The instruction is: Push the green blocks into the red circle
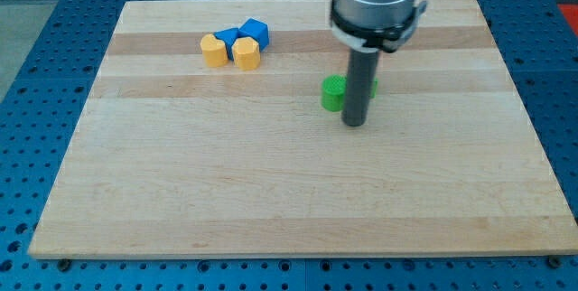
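Observation:
My tip (354,124) rests on the wooden board (271,192), right of the board's middle. A green block (332,93) sits just up and left of the tip, partly hidden behind the rod. A sliver of a second green block (374,87) shows on the rod's right side, mostly hidden. No red circle shows anywhere in the view.
At the board's upper left, two yellow blocks (213,50) (246,53) sit side by side, with two blue blocks (255,31) (228,35) touching them from behind. The board lies on a blue perforated table (36,65).

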